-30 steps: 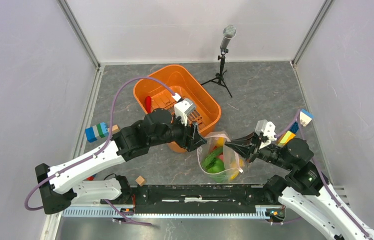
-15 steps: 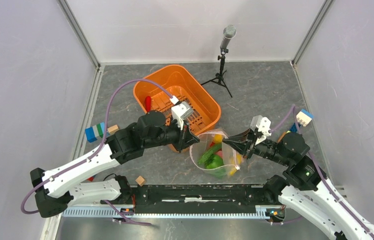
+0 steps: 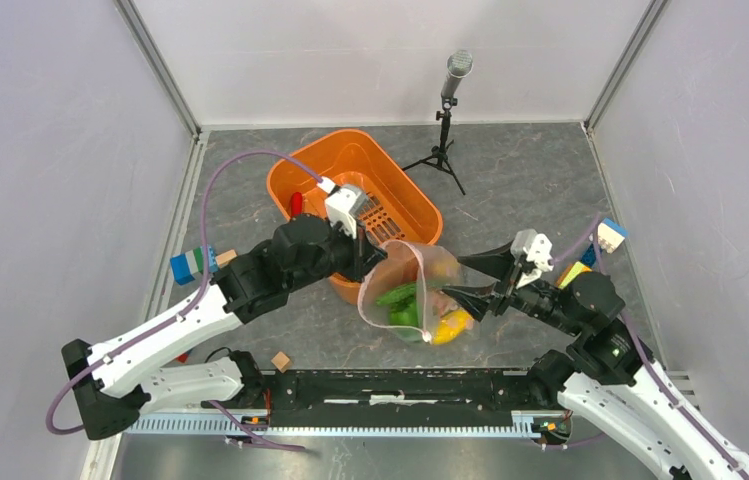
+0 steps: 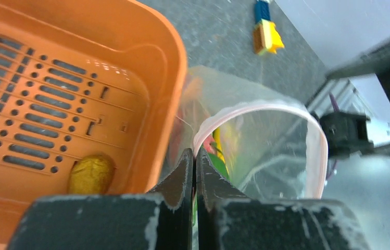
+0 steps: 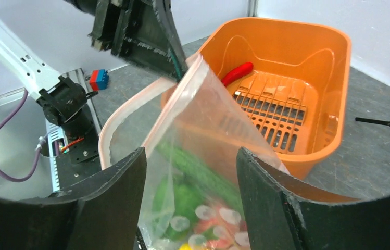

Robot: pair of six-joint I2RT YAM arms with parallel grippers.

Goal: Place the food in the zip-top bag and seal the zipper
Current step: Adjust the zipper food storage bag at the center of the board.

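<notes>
Zip-top bag [image 3: 400,275], clear, crinkly, pink-edged, in pinching left hand [image 4: 193,159]; right hand [image 3: 452,276] spread wide.

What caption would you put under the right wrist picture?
Left gripper pinches the bag mouth; open right gripper straddles it, basket behind.

The left black-and-white jointed arm [image 3: 185,318] is stretched from its base at the near left towards the middle of the table. Its black two-finger left gripper [image 3: 374,262] is clamped, with the fingers [image 4: 182,172] pressed flat together on the mouth edge of the clear dotted zip-top bag [image 3: 412,268]. The right black-and-white jointed arm [image 3: 590,300] is bent at the elbow and pointed leftward, and its black two-finger right gripper [image 3: 455,277] is spread wide, the bag lying ungripped between its fingers [image 5: 114,192].
</notes>
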